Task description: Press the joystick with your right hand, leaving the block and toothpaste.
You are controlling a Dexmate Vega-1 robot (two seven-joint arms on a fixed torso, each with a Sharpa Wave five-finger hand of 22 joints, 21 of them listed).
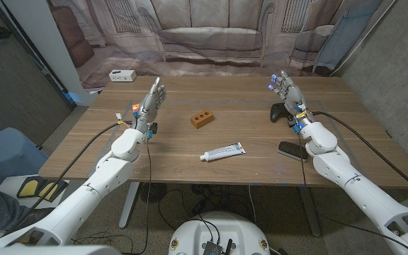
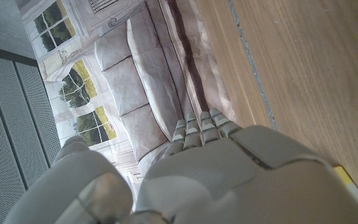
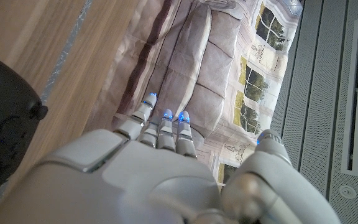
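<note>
The black joystick controller (image 1: 280, 112) lies on the right part of the wooden table (image 1: 246, 134); its dark body (image 3: 5, 130) also shows in the right wrist view. My right hand (image 1: 287, 91) is raised just behind and above it with fingers (image 3: 165, 127) stretched out, holding nothing. An orange-brown block (image 1: 202, 120) with holes sits at mid-table. Nearer the front edge lies a white toothpaste tube (image 1: 224, 152). At the table's left, my left hand (image 1: 149, 99) points level forward, fingers together and straight, empty; its palm side shows in the left wrist view.
A flat black object (image 1: 292, 151) lies beside my right forearm near the front right edge. A white box (image 1: 122, 75) sits at the back left corner. A printed sofa backdrop (image 1: 218, 35) hangs behind the table. A blue chair (image 1: 6, 152) stands at the left.
</note>
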